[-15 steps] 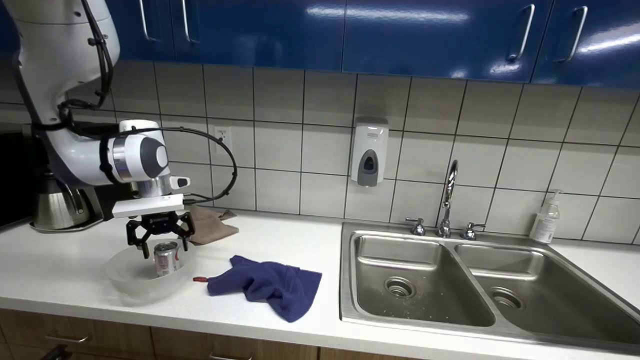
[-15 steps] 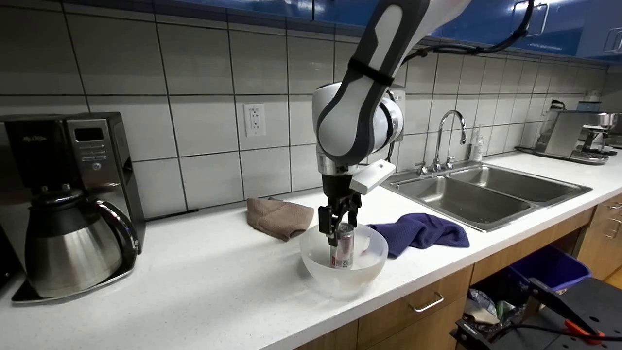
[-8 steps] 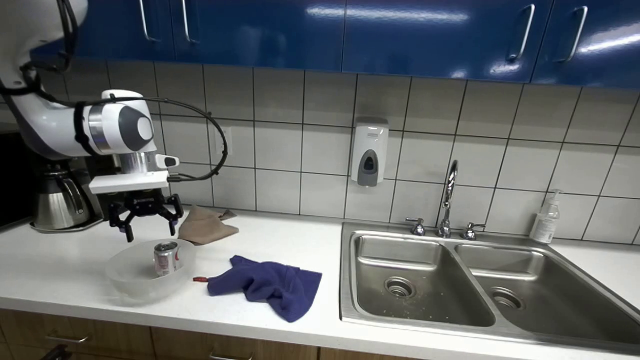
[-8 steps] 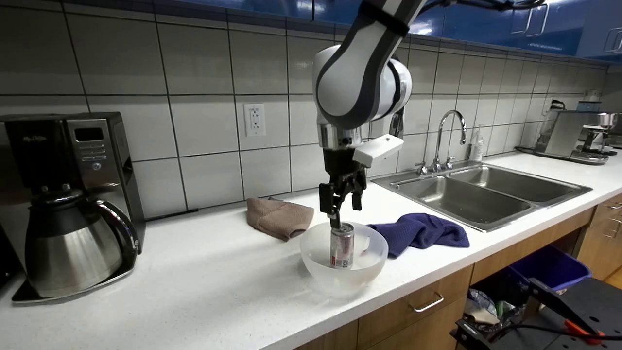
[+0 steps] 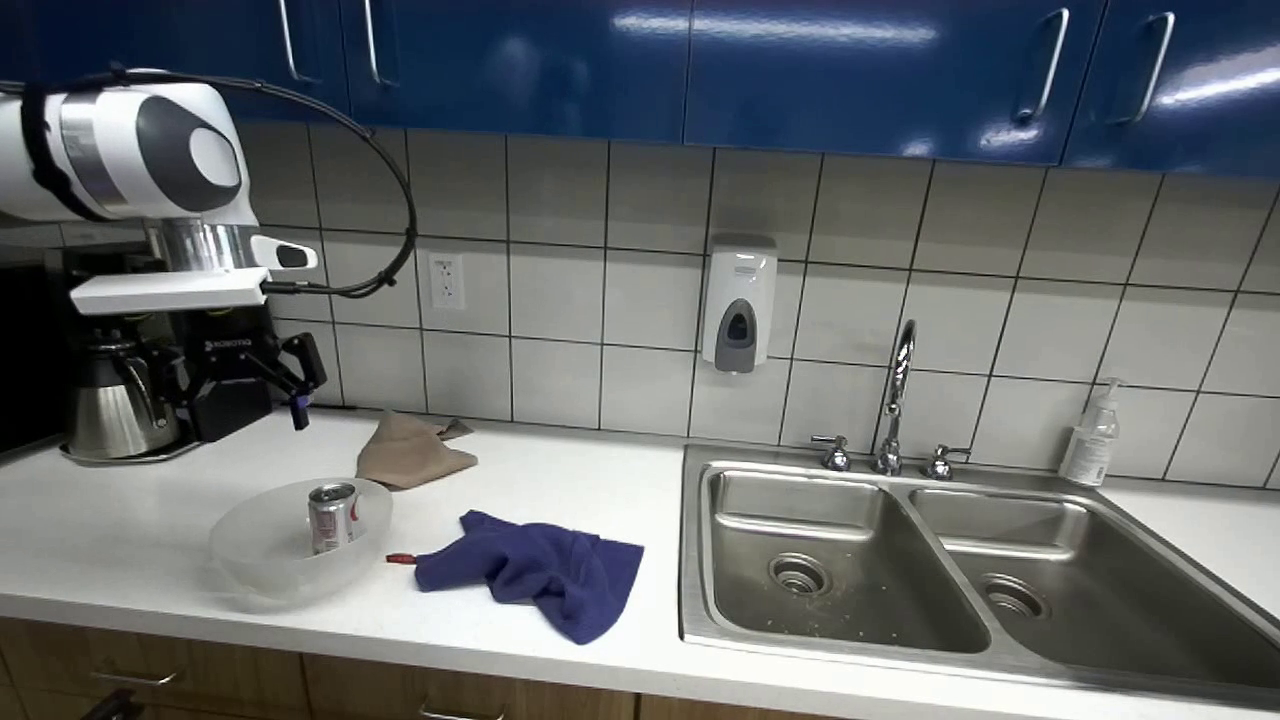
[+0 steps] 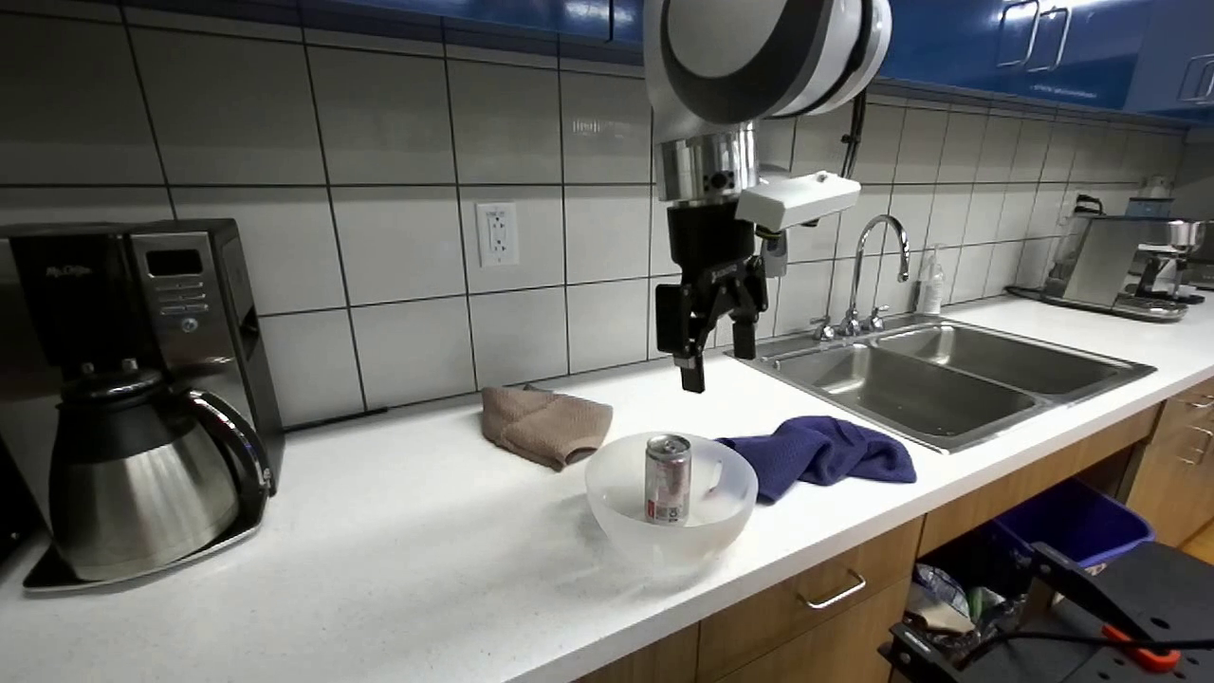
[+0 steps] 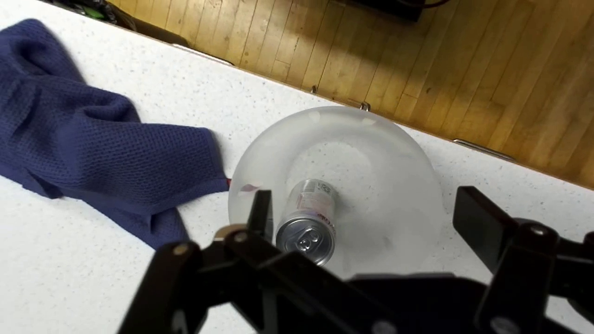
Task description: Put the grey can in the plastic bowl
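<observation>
In the wrist view, a blue towel runs off the left edge. Next, the grey Coke can stands inside the translucent plastic bowl, whose rim is partly hidden by the tool. The tool, cut off below, is released, fingers spread, above and apart from the can.

In an exterior view, the can stands upright in the bowl on the counter, below the centre of the frame, with the gripper higher up, apart from both. The front cloth lies just right of the bowl, the sink behind it at right. The rear cloth lies to the bowl's upper left, the coffee maker at far left.
</observation>
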`<state>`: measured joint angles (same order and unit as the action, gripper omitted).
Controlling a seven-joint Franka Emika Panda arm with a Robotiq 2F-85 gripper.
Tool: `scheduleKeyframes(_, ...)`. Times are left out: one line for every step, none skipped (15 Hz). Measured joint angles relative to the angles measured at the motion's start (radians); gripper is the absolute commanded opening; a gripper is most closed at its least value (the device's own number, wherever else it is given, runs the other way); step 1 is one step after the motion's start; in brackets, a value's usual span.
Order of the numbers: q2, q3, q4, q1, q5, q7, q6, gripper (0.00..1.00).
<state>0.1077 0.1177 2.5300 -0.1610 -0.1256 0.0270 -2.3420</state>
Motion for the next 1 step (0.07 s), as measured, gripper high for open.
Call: scheduleKeyframes(0.007,0.0,0.006,0.0,0.0,-0.002,0.0,1.0)
